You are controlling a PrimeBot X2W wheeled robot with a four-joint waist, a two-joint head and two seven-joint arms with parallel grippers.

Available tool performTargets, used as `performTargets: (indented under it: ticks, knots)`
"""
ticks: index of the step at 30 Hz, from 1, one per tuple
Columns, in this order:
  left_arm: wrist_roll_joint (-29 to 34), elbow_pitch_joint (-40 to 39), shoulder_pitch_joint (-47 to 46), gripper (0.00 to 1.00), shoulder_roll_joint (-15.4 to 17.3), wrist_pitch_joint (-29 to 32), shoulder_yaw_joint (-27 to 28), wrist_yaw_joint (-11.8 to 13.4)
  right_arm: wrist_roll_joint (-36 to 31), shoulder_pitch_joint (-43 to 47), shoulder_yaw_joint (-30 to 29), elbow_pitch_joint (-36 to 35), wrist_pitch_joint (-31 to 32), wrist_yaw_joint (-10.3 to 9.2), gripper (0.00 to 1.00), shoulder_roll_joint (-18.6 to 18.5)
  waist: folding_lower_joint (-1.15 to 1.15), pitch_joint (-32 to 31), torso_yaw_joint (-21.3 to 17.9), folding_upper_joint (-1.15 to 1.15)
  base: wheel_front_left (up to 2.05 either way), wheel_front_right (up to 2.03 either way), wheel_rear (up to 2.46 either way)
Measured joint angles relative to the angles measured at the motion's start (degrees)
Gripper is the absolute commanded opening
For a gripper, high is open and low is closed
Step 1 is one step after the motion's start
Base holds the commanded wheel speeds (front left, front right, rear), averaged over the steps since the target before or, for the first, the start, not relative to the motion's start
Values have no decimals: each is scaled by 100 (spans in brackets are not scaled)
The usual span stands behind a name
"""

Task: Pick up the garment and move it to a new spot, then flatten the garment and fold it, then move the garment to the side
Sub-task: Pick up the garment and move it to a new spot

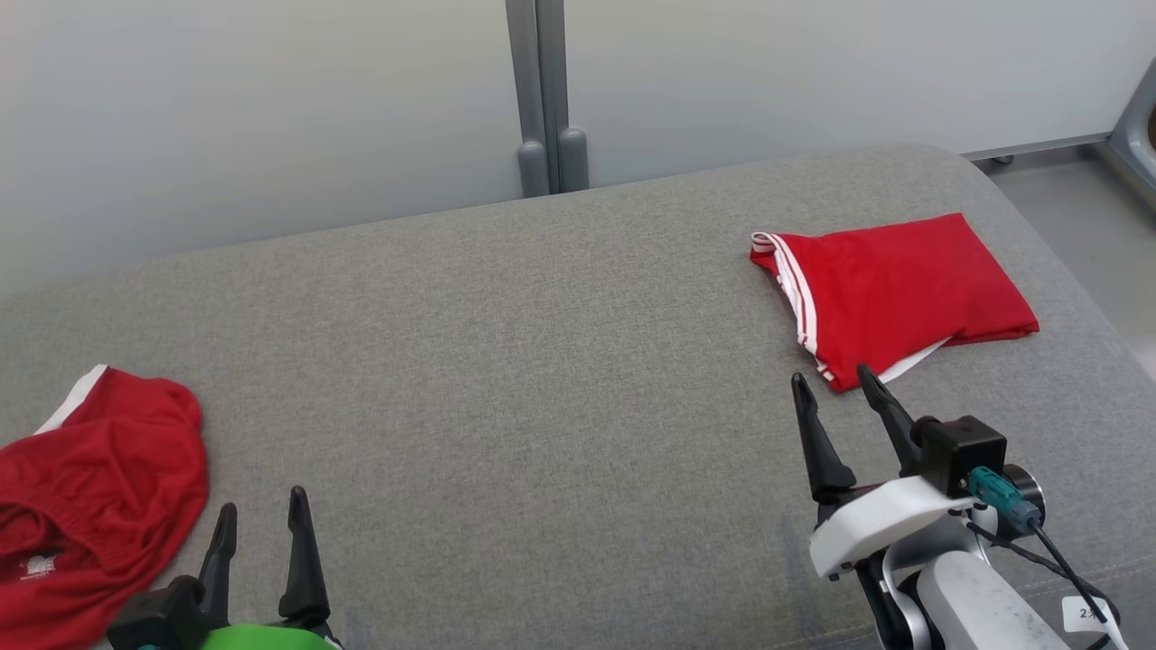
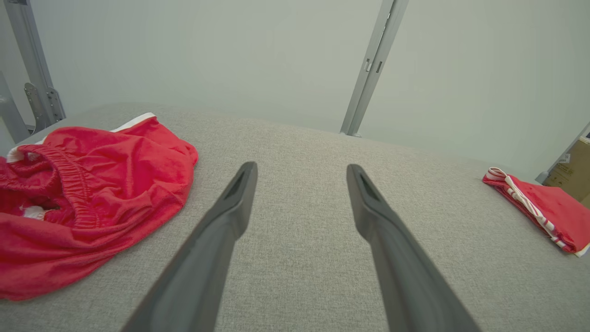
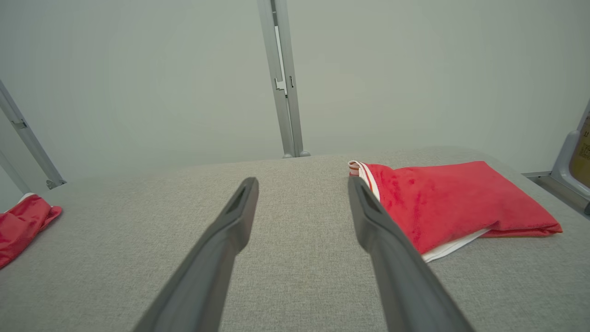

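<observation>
Surface: a wide grey padded surface (image 1: 542, 361) with a woven cloth cover carries both garments; its far corner on the right is rounded.
Crumpled red garment: the crumpled red garment (image 1: 99, 487) lies in a loose heap at the near left edge of the surface. It has a white trim on its far side, and in the left wrist view its elastic waistband is seen bunched up.
Folded red garment: the folded red garment (image 1: 903, 289) lies flat at the far right of the surface, well apart from the crumpled one. White stripes run along its left edge and a white layer shows under its near edge.
Left tool: the left tool (image 1: 262, 501) is at the lower left, just beside the crumpled garment and to its right. Its two dark fingers are spread apart with nothing between them, and they point over bare grey cloth.
Right tool: the right tool (image 1: 832, 375) is near the near corner of the folded garment. Its fingers are also spread wide and empty; whether the right finger touches the cloth, I cannot tell.
Right wrist: a white housing with a teal connector (image 1: 998, 495) and a black cable.
Background: pale wall panels with a grey post (image 1: 546, 90) between them.
</observation>
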Motion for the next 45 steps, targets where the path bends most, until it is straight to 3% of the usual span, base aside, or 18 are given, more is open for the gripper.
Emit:
performTargets:
  ticks: [13, 29, 38, 45]
  knots:
    - [200, -3, -7, 100, -67, 0, -63, 0, -116, 189, -179, -159, 0, -1, 100, 64, 0, 20, 298, 0, 0, 0, 0]
    - [343, -192, 12, 100, -85, -1, 343, 0, -142, 203, 172, -148, 0, 214, 100, 179, 0, 10, 1437, 0, 0, 0, 0]
    - [397, -243, 14, 100, -90, 22, -58, 0, -142, 210, -36, -156, 0, 156, 100, 245, 0, -10, 2120, 0, 0, 0, 0]
    - [387, -350, 16, 100, -93, 43, 166, 7, -171, 210, 87, -137, 0, 157, 100, 307, 0, 26, 2459, 0, 0, 0, 0]
